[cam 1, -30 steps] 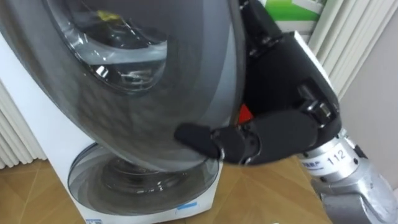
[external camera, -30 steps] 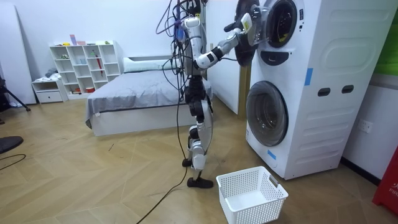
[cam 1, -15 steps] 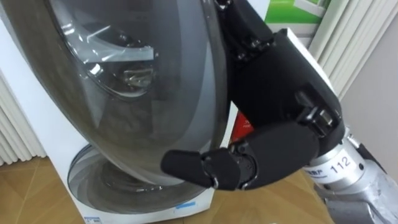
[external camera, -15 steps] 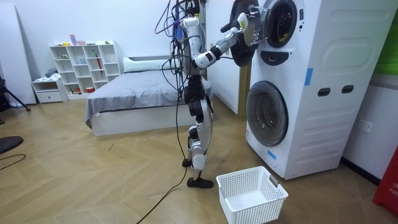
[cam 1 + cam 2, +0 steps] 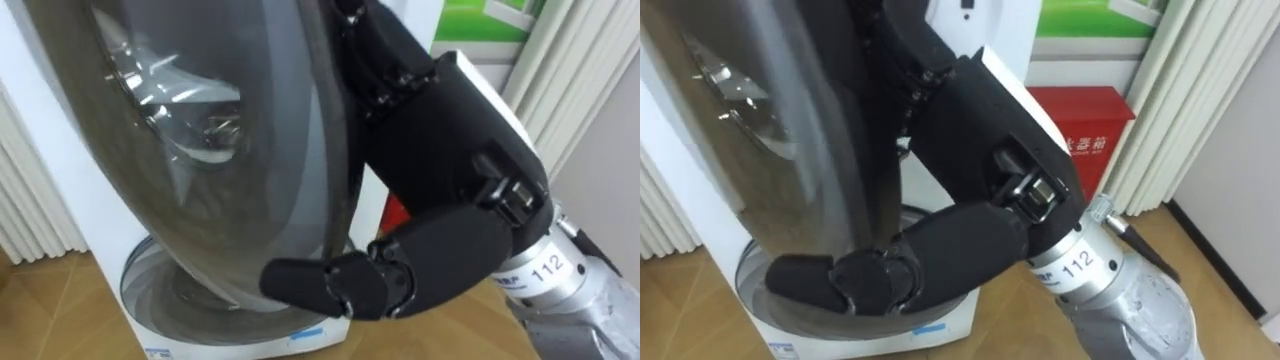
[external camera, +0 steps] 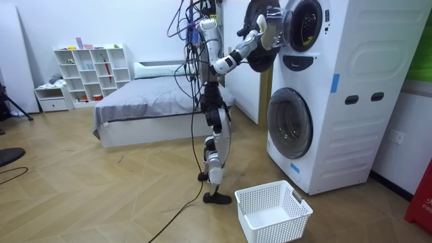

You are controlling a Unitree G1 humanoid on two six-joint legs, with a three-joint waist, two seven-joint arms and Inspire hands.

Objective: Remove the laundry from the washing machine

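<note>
Open against the washer door [image 5: 200, 190] is the right hand [image 5: 450, 150]

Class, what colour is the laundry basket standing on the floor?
The basket is white; the room view shows it best.

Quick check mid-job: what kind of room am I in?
Probably a bedroom with a laundry corner: a grey-covered bed, a white cube shelf unit, and a white stack of two front-loading washing machines, with a white plastic basket nearby.
</note>
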